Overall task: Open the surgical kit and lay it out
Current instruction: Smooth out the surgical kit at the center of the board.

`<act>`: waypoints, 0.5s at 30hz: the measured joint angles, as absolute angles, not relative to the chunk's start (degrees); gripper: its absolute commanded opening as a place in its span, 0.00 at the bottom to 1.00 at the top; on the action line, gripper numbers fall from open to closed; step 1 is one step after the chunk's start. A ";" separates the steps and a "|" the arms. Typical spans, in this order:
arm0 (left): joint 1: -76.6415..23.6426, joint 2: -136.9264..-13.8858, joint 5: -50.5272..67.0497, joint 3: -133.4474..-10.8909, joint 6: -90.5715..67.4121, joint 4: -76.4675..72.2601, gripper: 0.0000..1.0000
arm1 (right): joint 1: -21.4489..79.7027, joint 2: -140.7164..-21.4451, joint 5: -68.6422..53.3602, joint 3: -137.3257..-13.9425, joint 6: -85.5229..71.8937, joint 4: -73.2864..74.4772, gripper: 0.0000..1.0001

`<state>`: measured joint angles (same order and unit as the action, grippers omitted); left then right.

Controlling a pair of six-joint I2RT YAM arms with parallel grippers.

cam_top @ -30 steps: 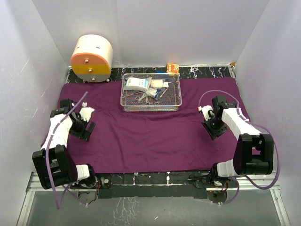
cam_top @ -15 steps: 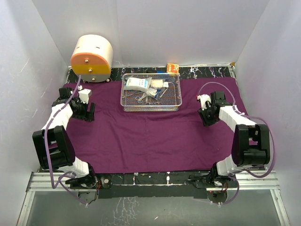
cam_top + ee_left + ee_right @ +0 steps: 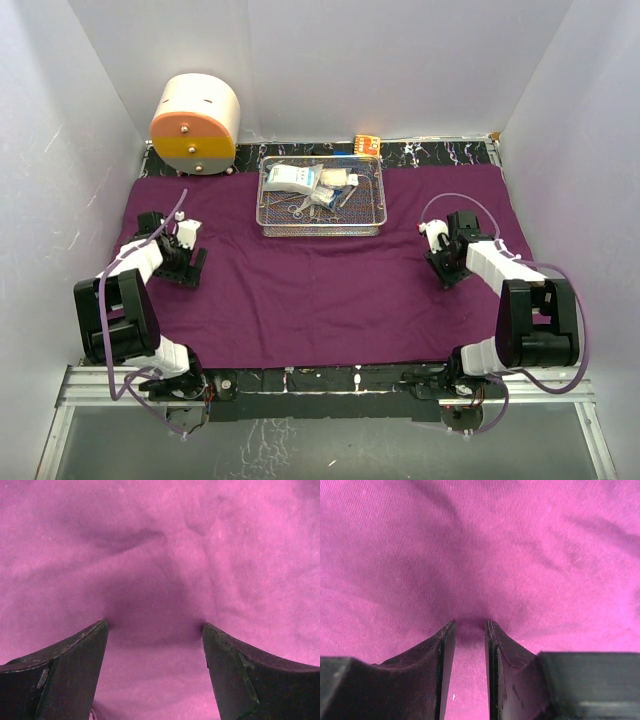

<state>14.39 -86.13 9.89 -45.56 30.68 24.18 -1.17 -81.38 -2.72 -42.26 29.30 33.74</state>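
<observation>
The left gripper point(image 3: 155, 625) is shown spread wide, fingertips on the purple cloth wrap point(image 3: 160, 540). The right gripper point(image 3: 470, 622) is narrowed to a slit over puckered cloth — whether a fold is pinched cannot be told. The wrap is spread flat, the wire-mesh tray point(image 3: 320, 231) set near its far edge — contents too small to distinguish.

Jaws wide apart, tips at wrinkled purple cloth point(image 3: 160, 555).
</observation>
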 measured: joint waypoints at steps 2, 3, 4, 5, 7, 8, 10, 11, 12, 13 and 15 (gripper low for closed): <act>14.37 -85.03 8.80 -44.84 31.31 24.01 0.75 | -1.17 -80.64 -2.22 -41.74 29.52 34.50 0.28; 14.37 -84.51 8.25 -44.42 31.64 23.99 0.75 | -1.17 -80.18 -1.83 -41.39 29.69 34.87 0.28; 14.37 -84.09 7.77 -44.05 31.99 24.05 0.75 | -1.17 -79.83 -1.37 -41.17 29.76 35.55 0.28; 14.37 -83.74 7.42 -43.79 32.29 24.21 0.75 | -1.17 -79.70 -1.21 -41.06 29.93 36.01 0.28; 14.37 -83.13 6.52 -43.40 33.04 24.45 0.75 | -1.17 -79.59 -1.23 -41.04 30.48 36.97 0.28; 14.35 -82.94 6.24 -43.24 33.34 24.56 0.75 | -1.17 -79.59 -1.32 -41.04 31.00 37.45 0.28; 14.31 -82.63 5.45 -43.09 34.15 25.17 0.75 | -1.17 -79.66 -1.74 -41.08 31.94 38.13 0.28; 14.28 -82.61 5.23 -43.09 34.48 25.41 0.75 | -1.17 -79.83 -2.00 -41.19 32.49 38.52 0.28; 14.26 -82.59 5.06 -43.09 34.85 25.63 0.75 | -1.17 -80.31 -2.39 -41.63 33.23 39.29 0.28; 14.24 -82.54 4.95 -43.09 35.16 25.82 0.75 | -1.15 -80.90 -2.68 -42.11 33.93 39.83 0.28; 14.17 -82.50 4.73 -43.11 35.88 26.24 0.75 | -0.97 -81.97 -3.11 -42.98 35.07 40.84 0.28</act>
<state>14.17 -82.50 4.73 -43.11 35.88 26.24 -0.97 -81.97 -3.11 -42.98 35.07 40.84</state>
